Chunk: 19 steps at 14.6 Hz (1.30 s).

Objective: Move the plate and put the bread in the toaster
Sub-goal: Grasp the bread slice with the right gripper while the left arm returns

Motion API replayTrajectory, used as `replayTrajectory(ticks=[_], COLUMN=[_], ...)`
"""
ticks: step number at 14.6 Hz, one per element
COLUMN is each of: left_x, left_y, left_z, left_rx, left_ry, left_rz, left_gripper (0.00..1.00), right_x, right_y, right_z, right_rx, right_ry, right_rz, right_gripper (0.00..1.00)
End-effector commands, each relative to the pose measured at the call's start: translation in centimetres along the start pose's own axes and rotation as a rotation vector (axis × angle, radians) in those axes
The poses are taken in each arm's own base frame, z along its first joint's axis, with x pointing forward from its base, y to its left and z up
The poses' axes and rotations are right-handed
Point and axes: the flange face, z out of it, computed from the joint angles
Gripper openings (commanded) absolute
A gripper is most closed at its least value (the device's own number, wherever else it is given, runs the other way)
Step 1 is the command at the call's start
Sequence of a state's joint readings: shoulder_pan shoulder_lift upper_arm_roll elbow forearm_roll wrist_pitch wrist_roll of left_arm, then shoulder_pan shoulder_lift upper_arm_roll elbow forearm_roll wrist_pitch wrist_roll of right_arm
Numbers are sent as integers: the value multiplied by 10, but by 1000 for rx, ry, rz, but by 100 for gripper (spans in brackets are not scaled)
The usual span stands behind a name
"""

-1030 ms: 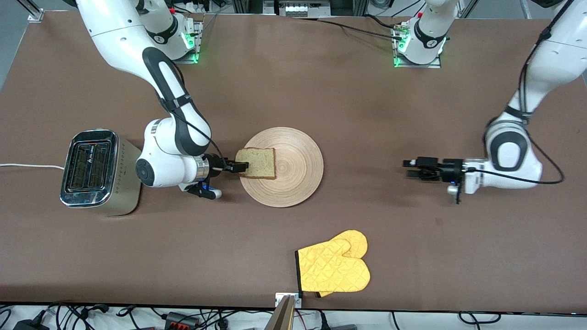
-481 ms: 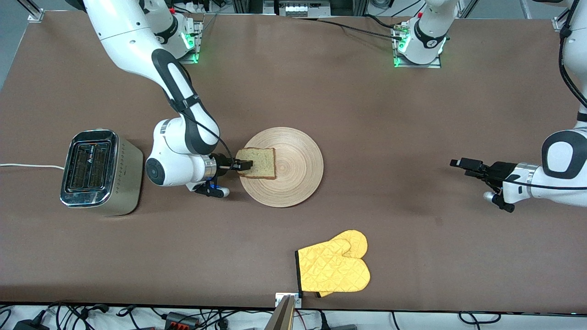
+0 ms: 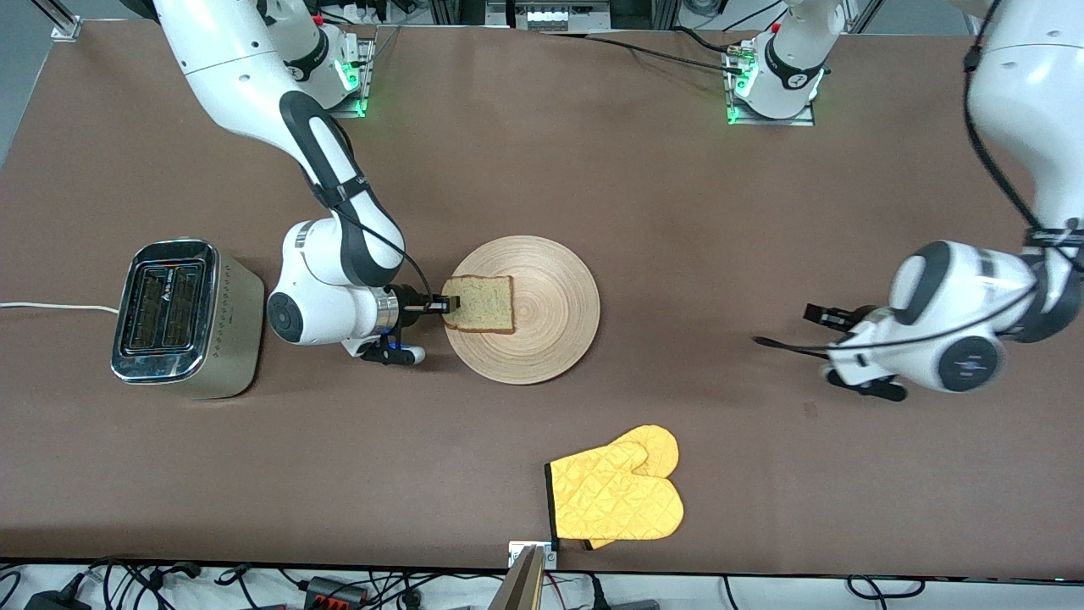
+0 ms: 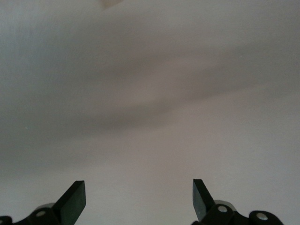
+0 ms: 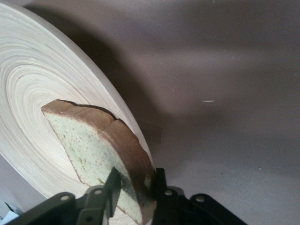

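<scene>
Left arm has swung its wrist round at frame right, and the right gripper (image 3: 447, 303) has closed in, fingers now clamped on the crust edge of the bread (image 3: 483, 304). The table (image 3: 677, 212) is wide open across the upper centre. Toaster (image 3: 179, 318) sits mid-left, slots up. Wooden plate (image 3: 542, 339) lies centre, bread on its toaster-side rim. Yellow oven mitt (image 3: 618, 496) lies bottom centre. Left gripper (image 4: 139, 200) hangs over bare tabletop, fingers spread wide.

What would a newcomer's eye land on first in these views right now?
The right gripper pinching the crust edge of the bread on the wooden plate mid-table. Next, the yellow oven mitt, nearer the camera. The chrome toaster waits at the right arm's end; the left gripper hangs open over bare table.
</scene>
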<state>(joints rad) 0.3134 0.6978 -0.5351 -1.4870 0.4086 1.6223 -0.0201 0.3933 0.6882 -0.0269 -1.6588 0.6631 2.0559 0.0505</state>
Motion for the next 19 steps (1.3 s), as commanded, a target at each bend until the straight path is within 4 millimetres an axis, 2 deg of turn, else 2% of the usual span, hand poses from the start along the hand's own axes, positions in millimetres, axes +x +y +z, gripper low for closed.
replayTrajectory(ticks=[1,2,4,6,8,9,11,14,17,19], left_x=[-2,-6,-24,-57,-78,-95,-125,-182,-238,-263], left_y=[19,20,19,24,18,22,10,-1,7,12], left_z=[-22,-40,-92,-149,-188,-208,-229,-236,-227,-218], left_rx=[50,32,44,70,47,17,-68,-127,-89,-60], left_ry=[20,49,120,153,198,235,272,294,411,509], left_rz=[-33,-52,-81,-96,-115,-126,-177,-267,-320,-329], left_gripper=[100,100,100,100,100,100,100,100,100,100], right_x=[3,4,5,5,6,7,8,14,15,17], right_y=[-2,-3,-4,-3,-2,-1,3,16,19,11], right_z=[-6,-8,-11,-11,-11,-11,-8,-7,-8,-19], right_rx=[15,15,15,14,12,9,-17,-42,-40,-34], right_ry=[8,13,18,19,23,25,24,24,25,39], right_rz=[-29,-33,-37,-36,-35,-34,-54,-56,-50,-65], right_gripper=[29,28,22,17,17,17,17,17,18,18])
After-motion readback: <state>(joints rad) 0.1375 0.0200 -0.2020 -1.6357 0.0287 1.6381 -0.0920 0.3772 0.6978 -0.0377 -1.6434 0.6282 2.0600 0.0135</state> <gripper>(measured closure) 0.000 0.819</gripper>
